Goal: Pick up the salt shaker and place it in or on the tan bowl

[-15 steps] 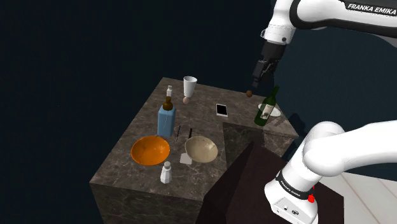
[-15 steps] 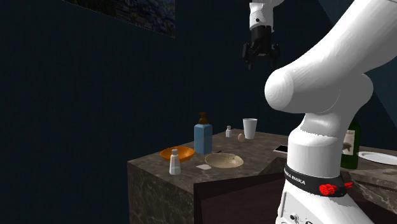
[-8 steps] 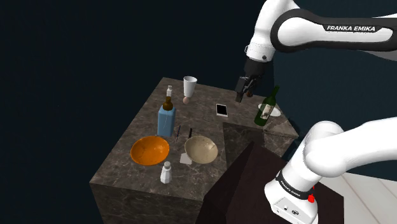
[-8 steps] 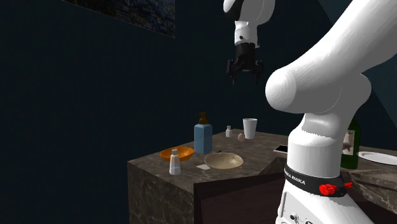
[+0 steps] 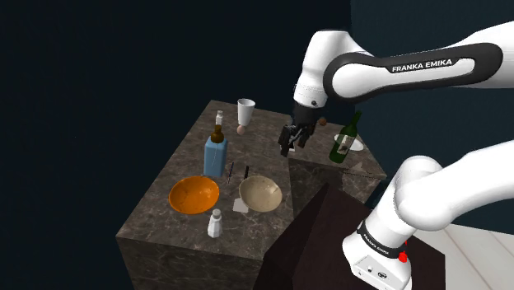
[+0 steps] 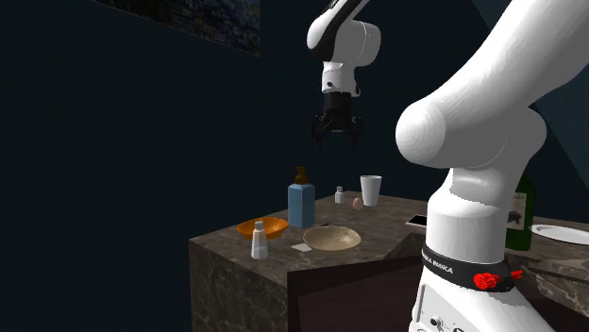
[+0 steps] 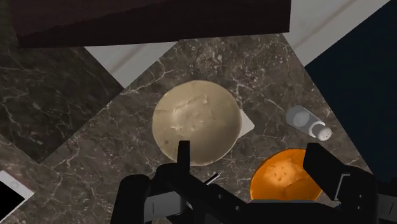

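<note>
The gripper [image 5: 288, 142] hangs open and empty at the centre of the shoulder view, above the counter [image 5: 156, 222]. The salt shaker [image 5: 215, 223] stands upright lower down, near the counter's front edge, just below the tan bowl [image 5: 260, 193] and orange bowl [image 5: 194, 194].

A tan bowl [image 7: 196, 122], orange bowl [image 7: 283, 181], dark veined counter [image 7: 83, 127].

Salt shaker [image 5: 215, 223] upright near empty tan bowl [image 5: 260, 194].
</note>
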